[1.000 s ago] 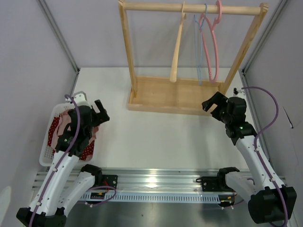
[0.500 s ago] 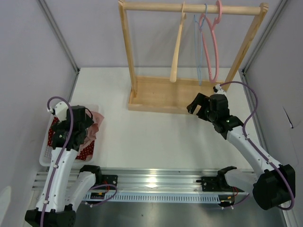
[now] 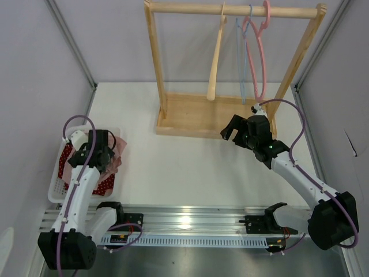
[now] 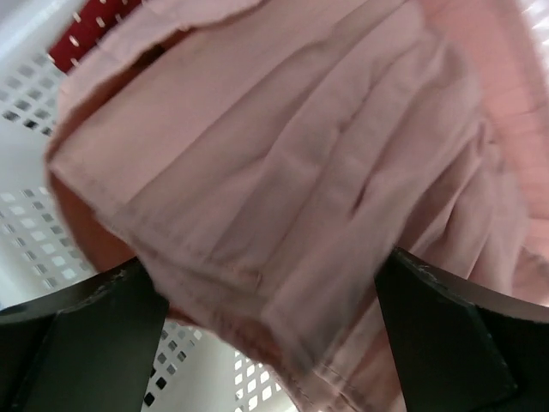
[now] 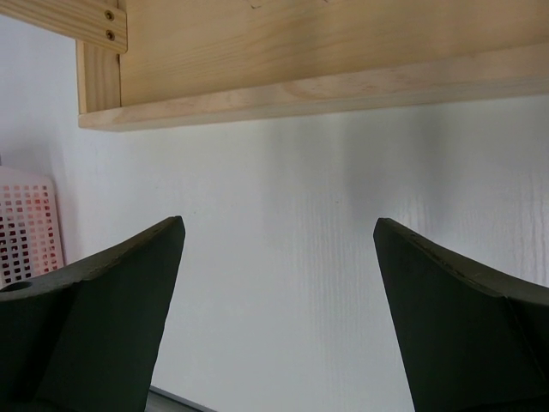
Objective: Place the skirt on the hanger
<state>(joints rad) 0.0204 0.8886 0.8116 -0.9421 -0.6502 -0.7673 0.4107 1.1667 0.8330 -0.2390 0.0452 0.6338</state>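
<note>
The pink pleated skirt (image 4: pixel 283 146) lies bunched in the white basket (image 3: pixel 56 187) at the table's left edge, and it shows pink (image 3: pixel 118 156) in the top view. My left gripper (image 3: pixel 97 154) reaches down into the basket. In the left wrist view this gripper (image 4: pixel 266 266) is open, with a fold of the skirt between its two wide-set fingers. A wooden hanger (image 3: pixel 215 57), a blue hanger (image 3: pixel 242 63) and a pink hanger (image 3: pixel 259 55) hang from the rack's top bar. My right gripper (image 3: pixel 232 128) hovers open and empty (image 5: pixel 276 227) just in front of the rack's base (image 5: pixel 300 51).
A red dotted garment (image 3: pixel 105 186) lies under the skirt in the basket, and its edge shows in the left wrist view (image 4: pixel 94 26). The wooden rack (image 3: pixel 190 118) stands at the back centre. Grey walls close in both sides. A metal rail (image 3: pixel 184 222) runs along the near edge.
My left gripper has swung over and dropped into the basket onto the skirt. My right arm has moved left along the front of the rack's base. Both stayed open.
</note>
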